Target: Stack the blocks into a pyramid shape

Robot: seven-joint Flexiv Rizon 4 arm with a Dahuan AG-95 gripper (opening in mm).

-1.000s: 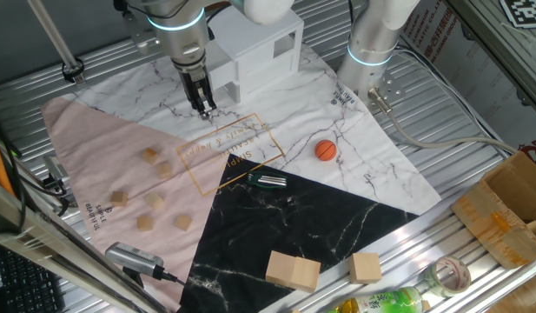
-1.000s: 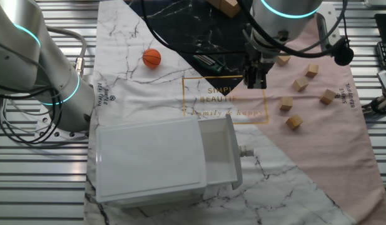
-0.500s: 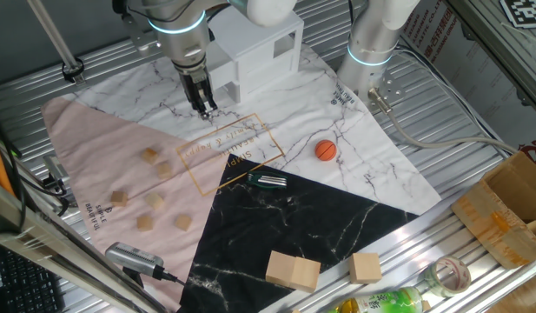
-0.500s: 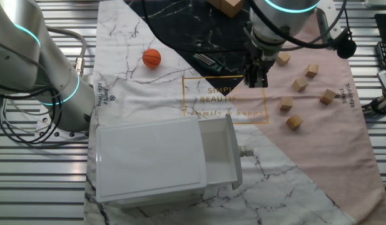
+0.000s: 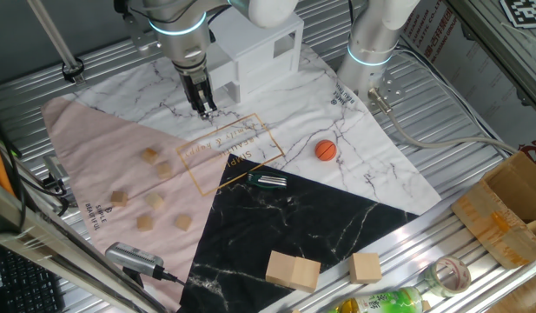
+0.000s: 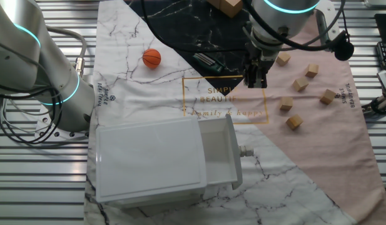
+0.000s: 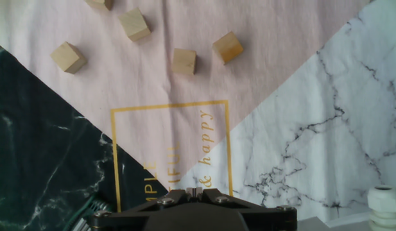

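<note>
Your work surface was a patchwork cloth (image 5: 354, 165), its pink panel (image 5: 94, 148) carrying all six blocks (image 5: 150, 200), scattered singly and well apart, none stacked, so the pyramid was not yet begun. The white drawer unit (image 6: 155, 162) sat beside the printed gold frame (image 6: 224, 94), its drawer open. Your arm hung vertical over that frame, short of the blocks, wrist pointing down. The gripper (image 5: 204, 110) carried nothing; its fingers (image 6: 250, 77) appeared drawn together, and the hand view showed five blocks ahead, the nearest (image 7: 184, 61) just beyond the frame.
</note>
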